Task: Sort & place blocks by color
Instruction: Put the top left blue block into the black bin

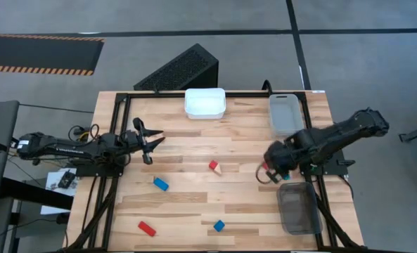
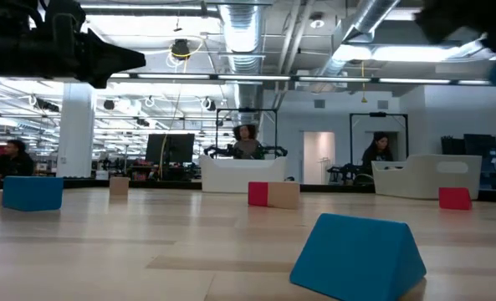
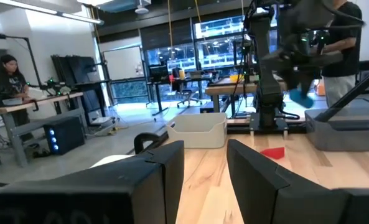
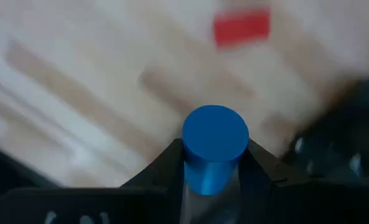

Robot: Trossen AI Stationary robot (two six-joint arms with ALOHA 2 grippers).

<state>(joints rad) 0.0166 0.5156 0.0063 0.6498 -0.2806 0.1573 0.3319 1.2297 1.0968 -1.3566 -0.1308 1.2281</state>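
Note:
My right gripper (image 1: 268,171) hangs over the table's right side, between the clear bin (image 1: 285,112) and the grey bin (image 1: 298,209), shut on a blue cylinder block (image 4: 214,146). My left gripper (image 1: 149,143) waits open at the table's left side with nothing between its fingers (image 3: 172,171). On the table lie a red block touching a wood block (image 1: 214,166), a blue bar (image 1: 160,183), a red bar (image 1: 146,228) and a blue wedge (image 1: 219,225). My right gripper pinches the blue cylinder's curved side (image 4: 200,177) between its two fingers, one on either side. The fingers come from above, pointing down. One round end face (image 4: 215,134) shows clear of the fingers. The cylinder is lifted clear of the table.
A white bin (image 1: 205,102) stands at the far edge, middle. The grey bin is at the far right and the clear bin at the near right. A black perforated box (image 1: 180,68) lies beyond the table. People sit in the room behind (image 2: 246,140).

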